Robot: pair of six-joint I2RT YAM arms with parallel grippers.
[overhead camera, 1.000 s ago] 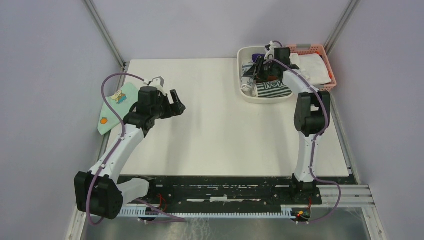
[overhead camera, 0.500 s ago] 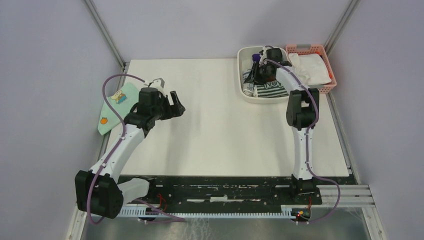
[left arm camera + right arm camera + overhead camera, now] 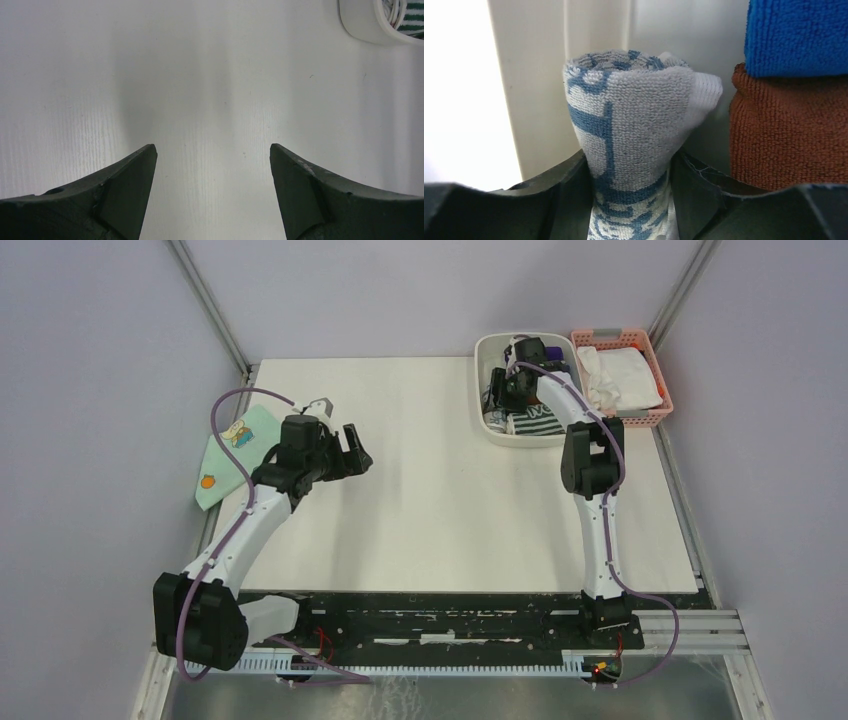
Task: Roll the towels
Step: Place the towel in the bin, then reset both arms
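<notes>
The right gripper (image 3: 629,165) clenched the rolled blue-grey towel (image 3: 634,110) inside the white bin (image 3: 478,380) beside the brown roll (image 3: 784,130), while the left gripper (image 3: 211,150) gaped over the table (image 3: 210,75); stowing appeared in hand, next needing a clean release.

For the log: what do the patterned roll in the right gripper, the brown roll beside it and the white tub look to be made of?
The patterned towel looks like looped cotton-type terry, matte; the individual loops show. The brown roll has a finer, denser pile, probably microfibre. The white tub is smooth with a rounded corner and a faint sheen, so it is likely moulded plastic.
</notes>
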